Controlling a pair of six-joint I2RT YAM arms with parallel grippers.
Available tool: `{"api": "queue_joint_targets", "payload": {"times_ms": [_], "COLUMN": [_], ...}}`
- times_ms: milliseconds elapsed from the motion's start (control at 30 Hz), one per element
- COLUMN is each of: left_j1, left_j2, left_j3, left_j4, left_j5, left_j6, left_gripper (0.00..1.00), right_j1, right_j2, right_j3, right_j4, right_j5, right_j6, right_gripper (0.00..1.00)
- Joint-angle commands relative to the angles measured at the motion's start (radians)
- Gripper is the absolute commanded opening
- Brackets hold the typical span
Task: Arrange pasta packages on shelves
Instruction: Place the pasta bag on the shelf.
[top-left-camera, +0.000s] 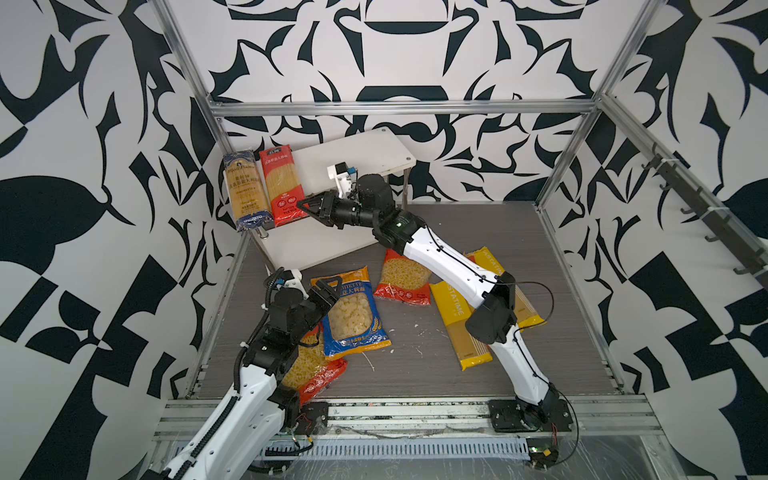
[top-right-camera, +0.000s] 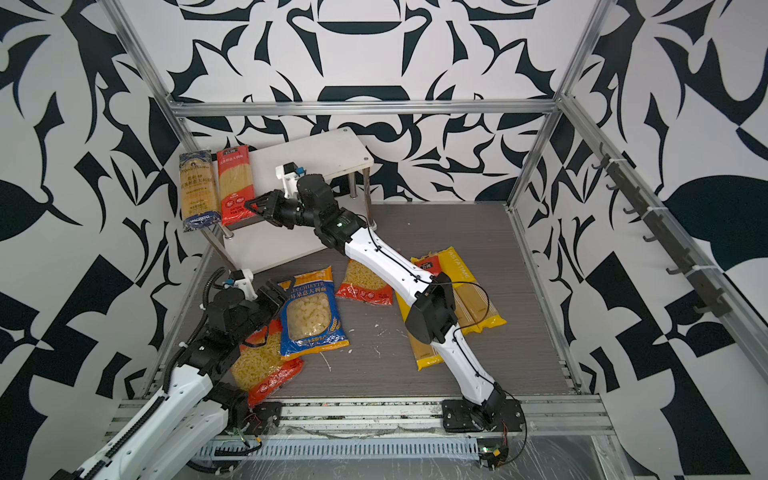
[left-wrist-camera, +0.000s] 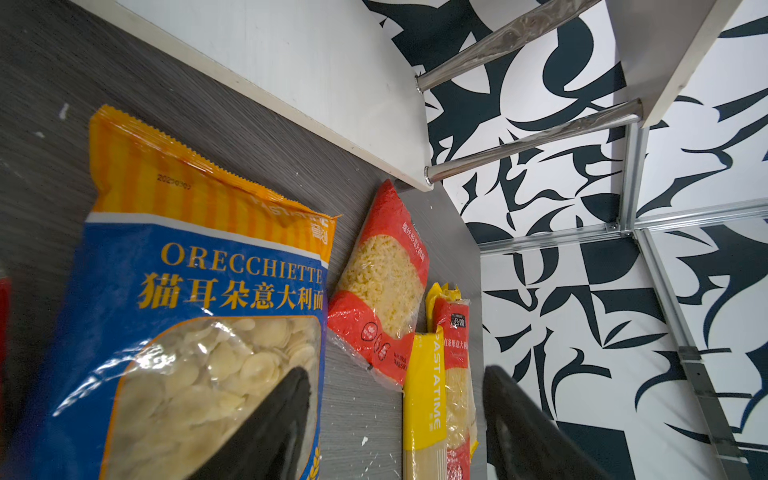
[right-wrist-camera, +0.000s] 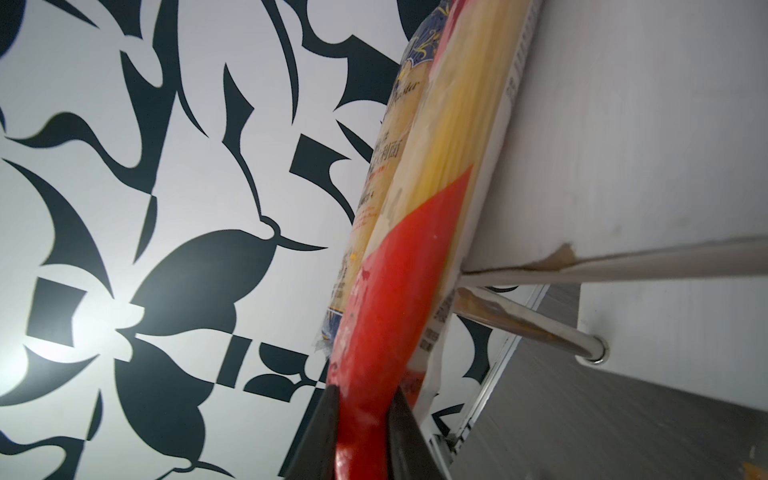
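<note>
Right fingers (right-wrist-camera: 324, 432) closed on the bottom end of the red spaghetti pack (top-left-camera: 280, 183); the wrist view shows red film pinched between them; likely grabbed there because that end sticks out past the front edge of the top board of the shelves (top-left-camera: 357, 153), the only bit a pinch can reach.

Red pack lies flat at the left end of the top board, long side against the blue spaghetti pack (top-left-camera: 245, 187), the two touching; both overhang the front edge; packed tight at one end, presumably to leave the rest of the board free; lower board (top-left-camera: 307, 249) bare.

Judgement: red pack is being set down or squared up beside the blue one; not let go yet; letting go while it overhangs this far could tip it off.

Left fingers (left-wrist-camera: 286, 415) wide apart, holding nothing; hovering over the upper edge of the blue-orange orecchiette bag (top-left-camera: 353, 316), which lies flat on the counter (top-left-camera: 457, 232); looks lined up to take it next.

On the counter: a red-orange short-pasta bag (top-left-camera: 403, 278) just right of the orecchiette bag; a second one (top-left-camera: 316, 374) partly under the left arm and under the orecchiette bag's corner; yellow spaghetti packs (top-left-camera: 457, 324) and another red pack under the right arm, count unclear.

Two packs on the shelves; the rest on the counter; early in the task.
</note>
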Motion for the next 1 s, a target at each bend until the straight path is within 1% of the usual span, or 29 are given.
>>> {"api": "queue_joint_targets", "payload": {"times_ms": [0,233,367,467,600,633,700,733,767,833,900,967], "left_j1": [-0.005,-0.008,-0.015,-0.020,-0.030,-0.034,-0.045,-0.051,-0.056,-0.061,-0.061,-0.062], "left_j2": [-0.001,0.024,0.039,0.052,0.073,0.080,0.093,0.097,0.098,0.097,0.092,0.083], "left_j3": [-0.012,-0.007,-0.006,-0.001,0.007,0.011,0.021,0.027,0.032,0.042,0.055,0.064], "left_j4": [0.023,0.038,0.047,0.049,0.058,0.060,0.062,0.062,0.060,0.050,0.026,-0.004], "left_j5": [0.001,0.005,0.002,0.001,-0.006,-0.007,-0.011,-0.014,-0.017,-0.019,-0.025,-0.034], "left_j6": [-0.006,-0.006,-0.006,-0.004,-0.004,-0.004,0.000,0.003,0.008,0.017,0.035,0.057], "left_gripper": [0.70,0.70,0.69,0.69,0.69,0.69,0.69,0.69,0.69,0.69,0.69,0.70], "right_j1": [0.003,-0.007,-0.020,-0.027,-0.035,-0.037,-0.040,-0.042,-0.044,-0.049,-0.051,-0.057], "right_j2": [-0.009,0.043,0.099,0.133,0.138,0.155,0.151,0.142,0.142,0.071,-0.002,-0.105], "right_j3": [0.083,0.135,0.249,0.301,0.297,0.294,0.284,0.269,0.244,0.177,0.053,-0.107], "right_j4": [0.034,0.039,0.032,0.037,0.053,0.062,0.077,0.094,0.114,0.145,0.176,0.212], "right_j5": [0.004,-0.036,-0.087,-0.120,-0.129,-0.129,-0.137,-0.148,-0.160,-0.186,-0.207,-0.207], "right_j6": [-0.014,-0.008,0.005,0.022,0.033,0.036,0.038,0.037,0.039,0.031,0.010,-0.024], "right_gripper": [0.13,0.06,0.02,0.01,0.02,0.04,0.17,0.31,0.40,0.51,0.57,0.59]}}
